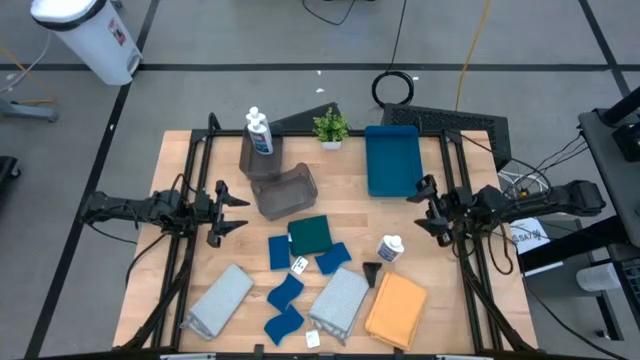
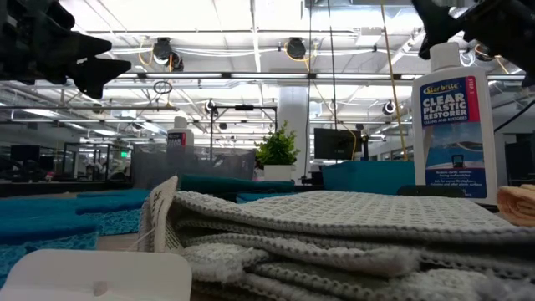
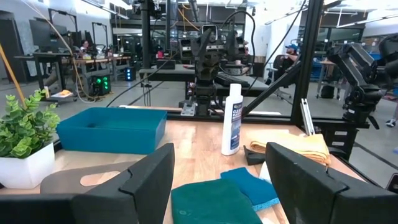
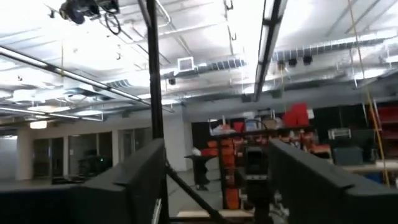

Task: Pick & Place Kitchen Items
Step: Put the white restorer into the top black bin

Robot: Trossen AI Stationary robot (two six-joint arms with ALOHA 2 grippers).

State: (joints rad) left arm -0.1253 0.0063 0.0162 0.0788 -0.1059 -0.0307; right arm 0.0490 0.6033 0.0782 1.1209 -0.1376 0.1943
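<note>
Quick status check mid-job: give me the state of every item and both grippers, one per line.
Left gripper: open, empty, above the table's left side.
Right gripper: open, empty, near the rectangular blue tray.
White bottle with blue label: upright, free on the table.
One white bottle: upright in a grey bin.
Dark green folded cloth: flat.
Orange folded cloth: flat.
Two grey folded cloths: flat.

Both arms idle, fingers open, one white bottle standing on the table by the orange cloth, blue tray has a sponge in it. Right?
Not quite: the blue tray is empty; the high view shows only its bare floor. The blue sponges lie on the table in front. The rest holds: white bottle stands near the orange cloth, left gripper and right gripper hang open.
</note>
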